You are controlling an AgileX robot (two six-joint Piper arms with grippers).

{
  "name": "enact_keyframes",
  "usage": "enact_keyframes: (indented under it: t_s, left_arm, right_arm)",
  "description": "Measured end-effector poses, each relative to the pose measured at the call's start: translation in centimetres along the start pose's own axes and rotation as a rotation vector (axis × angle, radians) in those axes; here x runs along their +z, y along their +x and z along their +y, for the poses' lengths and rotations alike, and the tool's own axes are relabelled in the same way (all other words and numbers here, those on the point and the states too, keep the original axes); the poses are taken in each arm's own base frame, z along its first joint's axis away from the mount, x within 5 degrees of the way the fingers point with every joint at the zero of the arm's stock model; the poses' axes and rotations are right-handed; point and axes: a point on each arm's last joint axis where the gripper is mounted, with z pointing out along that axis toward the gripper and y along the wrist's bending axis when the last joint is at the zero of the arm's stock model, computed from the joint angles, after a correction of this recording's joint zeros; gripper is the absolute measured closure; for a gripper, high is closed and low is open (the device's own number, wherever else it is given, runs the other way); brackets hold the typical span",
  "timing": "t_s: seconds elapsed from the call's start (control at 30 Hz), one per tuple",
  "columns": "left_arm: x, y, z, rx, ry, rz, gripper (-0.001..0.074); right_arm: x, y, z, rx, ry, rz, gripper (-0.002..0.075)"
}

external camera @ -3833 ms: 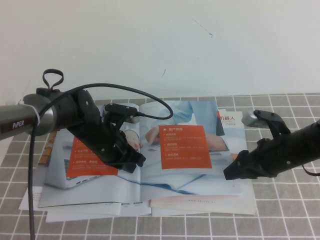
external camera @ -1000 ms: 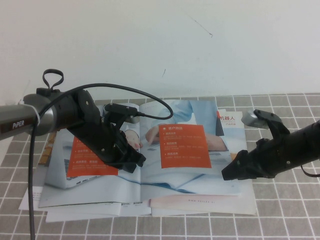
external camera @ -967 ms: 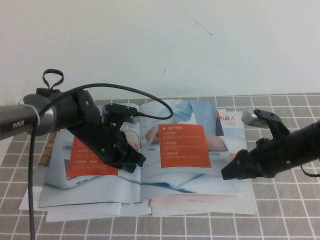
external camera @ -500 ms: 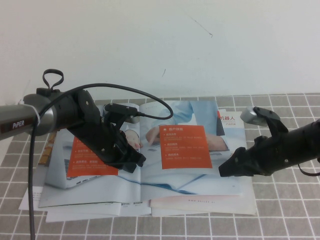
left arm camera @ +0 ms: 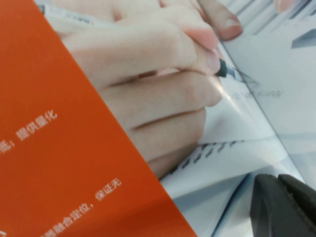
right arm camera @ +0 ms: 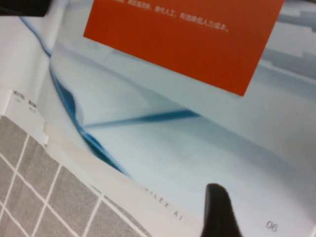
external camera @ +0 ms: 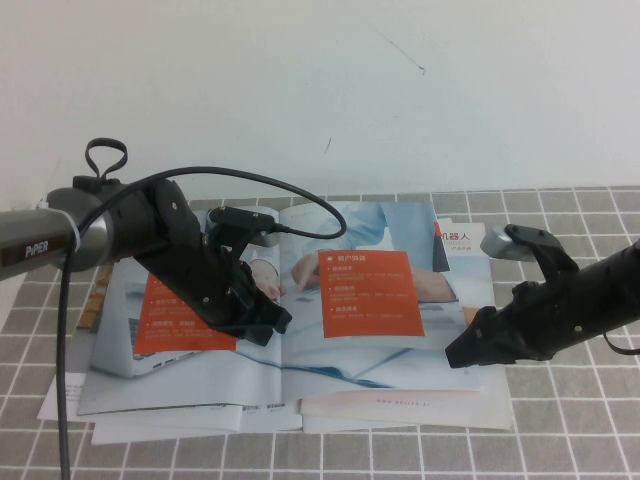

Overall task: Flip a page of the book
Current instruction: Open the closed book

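Note:
The book (external camera: pixel 120 370) lies open and flat on the tiled table. Its right page (external camera: pixel 400 345) shows a blue-shirted person and an orange text panel (external camera: pixel 370 292); it lies flat. My left gripper (external camera: pixel 268 322) is shut, tips down on the left page beside the spine; the left wrist view shows its fingers (left arm camera: pixel 284 207) together on the glossy paper, next to a photo of a hand with a pen. My right gripper (external camera: pixel 458 355) hovers over the right page's lower outer corner. One of its fingers (right arm camera: pixel 219 212) shows above the page number; it grips nothing.
A brochure with red Chinese characters (external camera: pixel 455 238) sticks out from under the book at the right. White sheets (external camera: pixel 160 425) stick out along the front. The left arm's black cable (external camera: pixel 300 195) loops above the book. A white wall stands behind the grey tiled table (external camera: pixel 560 430).
My right gripper has barely moved, only slightly toward the front edge, still over the page's corner. The left arm and the book have not moved.

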Motion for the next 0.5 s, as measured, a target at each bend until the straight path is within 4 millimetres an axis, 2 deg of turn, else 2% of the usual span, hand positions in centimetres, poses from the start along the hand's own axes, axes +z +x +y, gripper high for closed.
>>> enact_keyframes:
  t_s: [0.5]
  left_arm:
    - [0.00, 0.00, 0.00, 0.000, 0.000, 0.000, 0.0738]
  right_arm:
    - [-0.02, -0.28, 0.47, 0.028, -0.052, -0.031, 0.0318]
